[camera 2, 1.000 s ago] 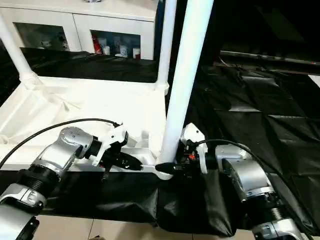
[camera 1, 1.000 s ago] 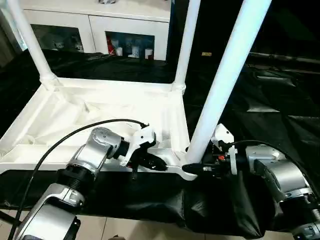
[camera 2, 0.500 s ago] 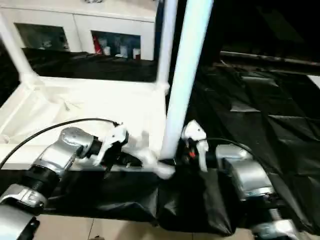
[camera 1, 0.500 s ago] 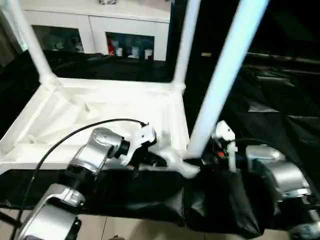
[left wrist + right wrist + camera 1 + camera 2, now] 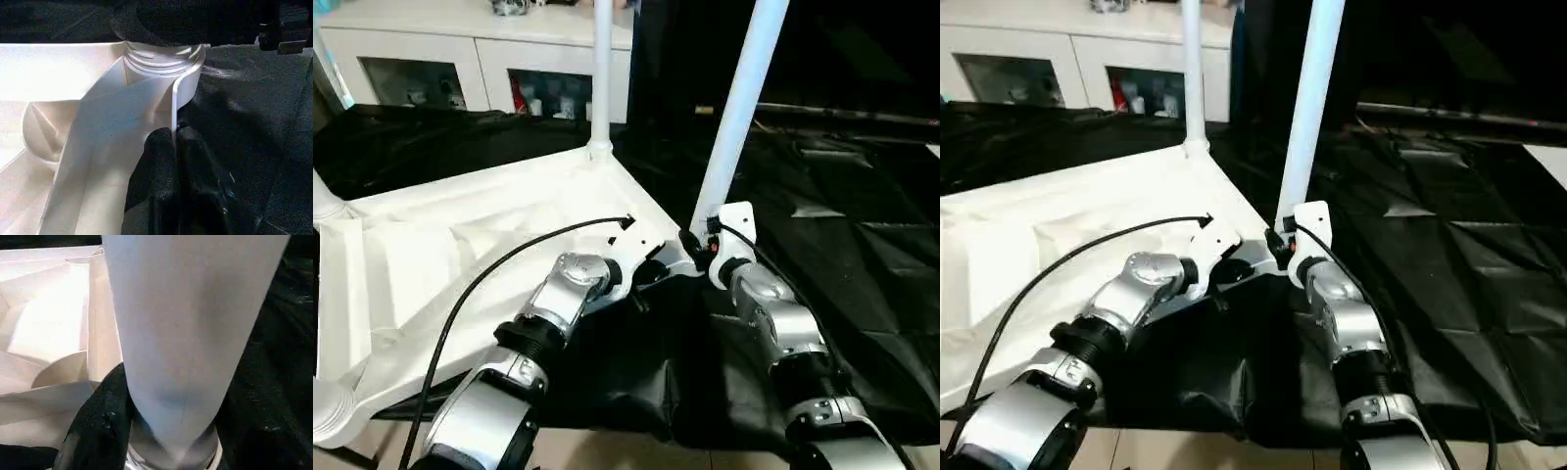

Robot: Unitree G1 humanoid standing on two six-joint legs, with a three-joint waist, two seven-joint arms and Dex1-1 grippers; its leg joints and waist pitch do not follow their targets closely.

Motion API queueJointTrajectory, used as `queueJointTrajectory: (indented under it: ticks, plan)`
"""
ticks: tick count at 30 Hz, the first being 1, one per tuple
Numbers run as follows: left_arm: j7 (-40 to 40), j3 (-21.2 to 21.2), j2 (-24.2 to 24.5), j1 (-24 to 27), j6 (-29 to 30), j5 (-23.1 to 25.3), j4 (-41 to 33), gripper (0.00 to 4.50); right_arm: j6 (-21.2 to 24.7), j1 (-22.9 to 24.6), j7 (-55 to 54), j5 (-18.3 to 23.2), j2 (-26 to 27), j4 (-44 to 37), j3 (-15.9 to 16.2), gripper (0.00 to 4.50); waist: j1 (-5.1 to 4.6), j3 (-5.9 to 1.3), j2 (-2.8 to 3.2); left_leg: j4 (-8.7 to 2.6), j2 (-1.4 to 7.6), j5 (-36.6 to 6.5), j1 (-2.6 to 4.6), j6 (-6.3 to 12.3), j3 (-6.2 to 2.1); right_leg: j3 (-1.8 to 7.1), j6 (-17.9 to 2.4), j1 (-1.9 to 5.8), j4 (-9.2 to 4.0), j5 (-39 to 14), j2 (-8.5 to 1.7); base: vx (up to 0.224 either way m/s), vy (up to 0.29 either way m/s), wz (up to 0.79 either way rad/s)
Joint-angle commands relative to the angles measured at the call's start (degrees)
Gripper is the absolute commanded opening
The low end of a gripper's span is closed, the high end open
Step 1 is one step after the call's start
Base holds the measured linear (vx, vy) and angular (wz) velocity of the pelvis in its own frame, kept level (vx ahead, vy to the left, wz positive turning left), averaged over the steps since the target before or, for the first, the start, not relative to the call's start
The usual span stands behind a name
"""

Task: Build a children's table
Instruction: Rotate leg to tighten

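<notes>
The white tabletop [image 5: 460,245] lies upside down on black cloth, ribbed underside up. Three white legs stand in its corner sockets: one at the back [image 5: 601,73], one at the left edge [image 5: 321,191], and one at the near right corner [image 5: 739,108]. My left gripper [image 5: 641,277] is shut on the tabletop's thin rim just beside that corner, one black finger [image 5: 156,152] on each side of the wall. My right gripper [image 5: 697,245] is closed around the base of the near right leg [image 5: 186,333], its finger [image 5: 100,423] pressed against the tube just above the socket.
A white cabinet with glass doors [image 5: 460,49] stands behind the work. Crumpled black cloth [image 5: 862,225] covers the surface to the right and hangs over the front edge. Pale floor [image 5: 607,452] shows below. The tabletop's near left corner socket [image 5: 331,416] juts toward me.
The tabletop has swung round, its near right corner moving away from me with both grippers on it. The right gripper's fingers have closed in on the leg.
</notes>
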Motion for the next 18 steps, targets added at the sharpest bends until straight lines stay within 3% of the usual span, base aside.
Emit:
queueJointTrajectory:
  ticks: [1, 4, 5, 7, 8, 11, 18]
  plan:
    - [1.66, -1.10, -3.07, -0.83, -1.86, -0.21, 1.31, 0.00, 1.84, 1.06, 6.48, 1.86, 3.67, 3.07, 3.88, 2.52, 0.05, -2.06, 0.03, -4.38, 0.99, -16.39, -0.25, 0.49, -0.34, 2.37, -6.56, 2.27, -5.58, -19.16, -2.83, 0.000, 0.000, 0.00]
    - [1.32, -1.06, -2.90, -0.83, -1.91, -0.17, 1.40, 0.00, 1.63, 0.96, 8.60, 2.28, 3.37, 3.03, 4.22, 2.71, 0.02, -1.97, -0.03, -4.46, 1.03, -17.33, -0.23, 0.76, -0.37, 2.35, -6.51, 2.21, -5.75, -20.38, -2.88, 0.000, 0.000, 0.00]
    - [-0.39, -1.14, -2.21, -0.72, -2.16, -0.32, 1.22, 0.00, 1.46, 1.34, 11.96, 2.08, 1.95, 2.13, 5.61, 3.01, 0.05, -1.98, -0.11, -4.48, 1.06, -17.39, -0.22, 0.88, -0.39, 2.32, -6.39, 2.22, -5.81, -21.03, -2.92, 0.000, 0.000, 0.00]
    - [-3.45, -1.46, -0.88, -0.46, -2.53, -0.63, 0.67, 0.00, 1.48, 2.44, 18.53, 1.95, -1.10, -0.37, 8.16, 3.01, 0.16, -2.06, -0.32, -4.39, 1.08, -16.66, -0.33, 1.32, -0.37, 2.32, -6.40, 2.41, -5.79, -20.31, -2.94, 0.000, 0.000, 0.00]
    - [-5.93, -1.78, 0.21, -0.14, -2.69, -0.92, 0.11, 0.00, 1.70, 3.45, 23.71, 2.12, -3.74, -2.59, 9.99, 3.01, 0.37, -2.15, -0.31, -4.27, 1.12, -15.28, -0.41, 2.01, -0.30, 2.38, -6.69, 2.60, -5.56, -17.81, -2.90, 0.000, 0.000, 0.00]
    - [-11.40, -3.01, 2.21, 0.75, -4.63, -1.31, -1.34, 0.00, 1.41, 4.77, 30.41, 2.88, -7.29, -5.46, 11.35, 3.01, 0.56, -2.24, -0.42, -4.05, 1.13, -12.17, -0.65, 3.24, -0.16, 2.39, -8.37, 2.89, -5.00, -12.56, -2.93, 0.000, 0.000, 0.00]
    - [-26.21, -4.50, 7.83, 3.49, -7.74, -4.12, -6.27, 0.00, 3.09, 7.72, 45.78, 6.92, -15.78, -12.89, 12.35, 3.01, 0.59, -2.28, -0.21, -4.01, 1.53, -12.40, -0.29, 4.01, -0.15, 2.35, -11.23, 2.99, -4.61, -10.22, -3.03, 0.000, 0.000, 0.00]
